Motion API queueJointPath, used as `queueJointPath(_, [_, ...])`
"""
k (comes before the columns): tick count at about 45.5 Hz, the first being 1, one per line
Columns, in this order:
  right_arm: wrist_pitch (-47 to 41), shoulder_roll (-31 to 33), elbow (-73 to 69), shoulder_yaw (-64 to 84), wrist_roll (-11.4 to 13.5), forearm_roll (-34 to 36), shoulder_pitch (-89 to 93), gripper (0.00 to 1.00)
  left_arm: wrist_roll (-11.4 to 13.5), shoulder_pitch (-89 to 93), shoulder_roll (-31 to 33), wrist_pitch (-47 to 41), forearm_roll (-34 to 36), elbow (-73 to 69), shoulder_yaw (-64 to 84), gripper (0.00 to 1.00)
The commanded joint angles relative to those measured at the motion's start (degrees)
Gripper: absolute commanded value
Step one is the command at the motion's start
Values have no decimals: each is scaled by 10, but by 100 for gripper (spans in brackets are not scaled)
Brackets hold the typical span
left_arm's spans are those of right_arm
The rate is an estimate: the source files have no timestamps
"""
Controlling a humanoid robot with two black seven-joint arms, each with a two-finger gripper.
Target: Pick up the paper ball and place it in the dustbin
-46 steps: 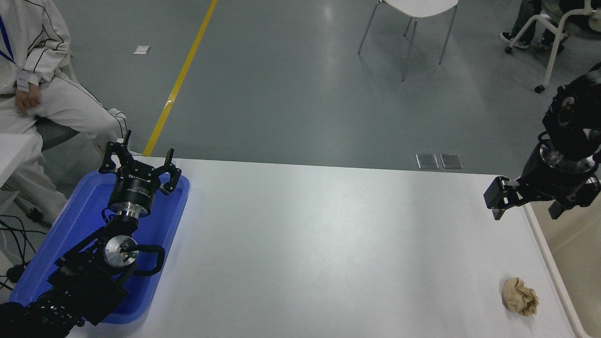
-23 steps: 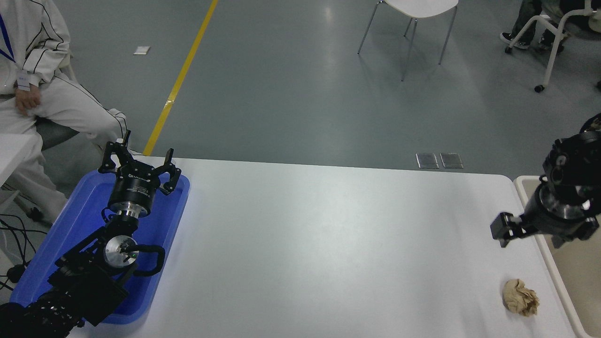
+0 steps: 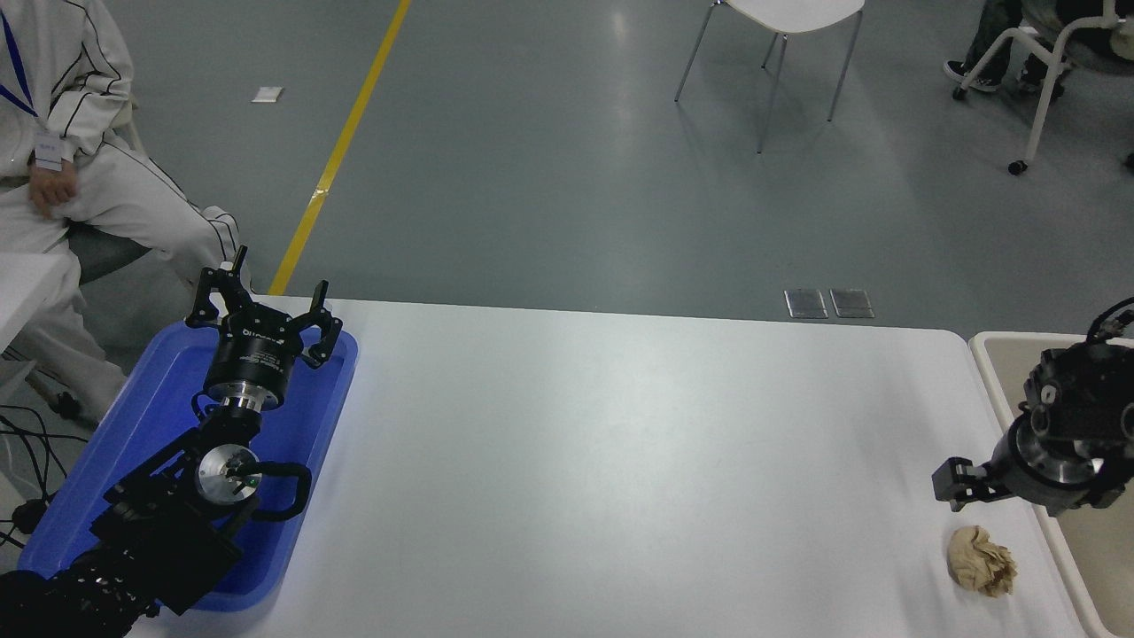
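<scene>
The paper ball (image 3: 981, 560), a crumpled tan wad, lies on the white table (image 3: 620, 461) near its front right corner. My right gripper (image 3: 1019, 498) hangs just above and behind the ball, pointing down, with its fingers spread. One finger (image 3: 955, 483) shows at its left. It holds nothing. The dustbin (image 3: 985, 351), cream with a thick rim, stands against the table's right edge and is partly hidden by my right arm. My left gripper (image 3: 263, 306) is parked open over the blue tray.
A shallow blue tray (image 3: 151, 416) lies at the table's left end under my left arm. A person in white sits at the far left (image 3: 80, 186). Chairs stand on the grey floor beyond the table (image 3: 780, 35).
My right gripper has come mostly down and a little toward me, from higher up to just above and behind the paper ball. The ball and left arm have not moved.
</scene>
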State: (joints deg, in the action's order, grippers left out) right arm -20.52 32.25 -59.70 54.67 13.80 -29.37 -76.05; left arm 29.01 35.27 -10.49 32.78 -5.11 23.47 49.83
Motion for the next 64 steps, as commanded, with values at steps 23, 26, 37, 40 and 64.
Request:
queueJointPath(23, [64,-2,63,-50,0,-1,111,99,1,0,0,0,0,0,0,100])
queueJointPath(26, [64,-2,63,-59,0,2,112,99,1,0,0,0,0,0,0,100])
queueJointPath(37, [62,-3,60,-65,0,33,107,99,0,0,0,0,0,0,0,100])
queueJointPath(40, [61,-3,59,-65,0,37,106,99,0,0,0,0,0,0,0,100])
queueJointPath(64, [67,-14,59,-66,0,39,129,98,1,0,-1,0,0,0,0,100])
